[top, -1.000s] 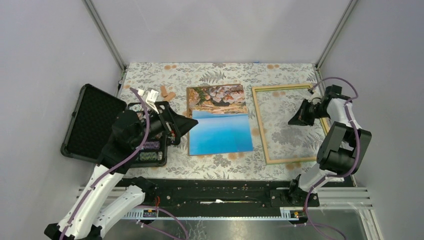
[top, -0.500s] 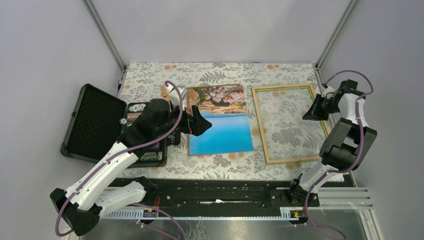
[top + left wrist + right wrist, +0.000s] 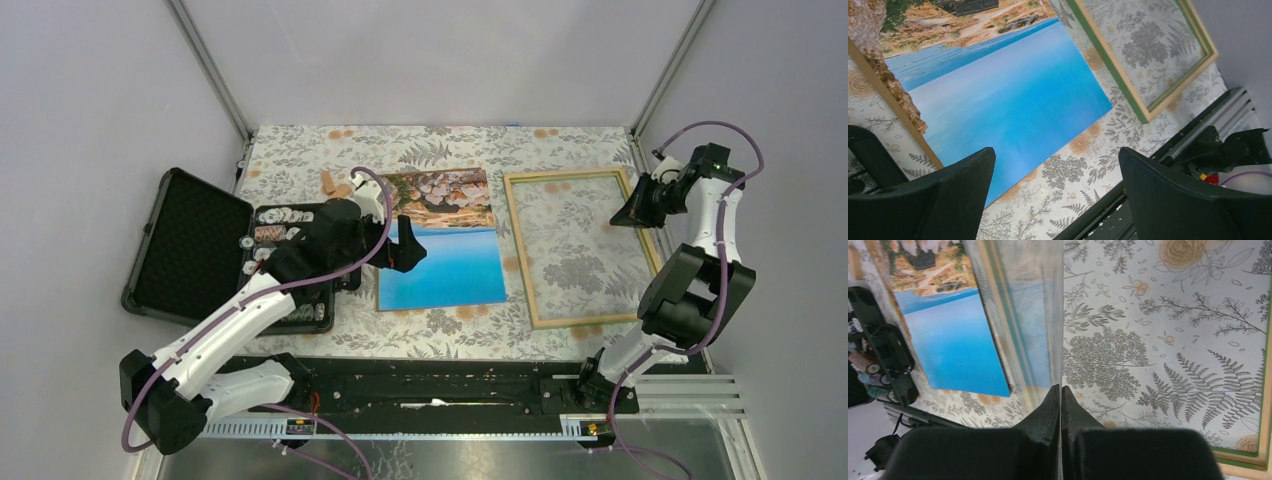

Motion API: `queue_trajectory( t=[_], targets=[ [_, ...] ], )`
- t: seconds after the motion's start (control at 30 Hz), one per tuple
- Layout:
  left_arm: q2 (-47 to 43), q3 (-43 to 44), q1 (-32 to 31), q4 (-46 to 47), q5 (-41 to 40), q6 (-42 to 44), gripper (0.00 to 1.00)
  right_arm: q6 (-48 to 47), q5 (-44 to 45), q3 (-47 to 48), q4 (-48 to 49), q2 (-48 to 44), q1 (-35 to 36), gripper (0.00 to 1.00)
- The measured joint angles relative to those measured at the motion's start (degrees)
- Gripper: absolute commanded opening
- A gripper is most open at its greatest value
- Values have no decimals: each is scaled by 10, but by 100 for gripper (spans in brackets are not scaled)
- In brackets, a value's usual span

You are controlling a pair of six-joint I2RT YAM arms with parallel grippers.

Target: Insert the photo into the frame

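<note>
The photo [image 3: 440, 245], blue sea with a rocky coast at the far end, lies face up mid-table; it also shows in the left wrist view [image 3: 998, 100] and the right wrist view [image 3: 948, 340]. My left gripper [image 3: 405, 245] hovers open over its left edge, with nothing between the jaws [image 3: 1057, 152]. To the right of the photo lies the frame [image 3: 585, 318], light wood with a green inner face [image 3: 1108, 65]. My right gripper [image 3: 628, 212] is shut [image 3: 1061, 387] on the right edge of a clear pane [image 3: 1028, 315], which is tilted up over the frame.
A brown backing board [image 3: 883, 85] peeks out under the photo's left side. An open black case [image 3: 190, 250] with poker chips [image 3: 285, 225] sits at the left. Small tan pieces [image 3: 330, 183] lie behind it. Grey walls enclose the table; a black rail [image 3: 440, 385] runs along the near edge.
My left arm came down over the photo's left edge. My right gripper moved back and to the right, still shut on the pane.
</note>
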Motion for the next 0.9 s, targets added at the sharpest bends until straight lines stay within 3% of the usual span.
queue_trajectory(
  t=[0.43, 0.9],
  targets=[
    [14, -20, 0, 12, -8, 5, 99, -12, -35, 116, -89, -19, 8, 0],
    [21, -28, 4, 16, -4, 5, 99, -12, -55, 173, -125, -26, 23, 0]
  ],
)
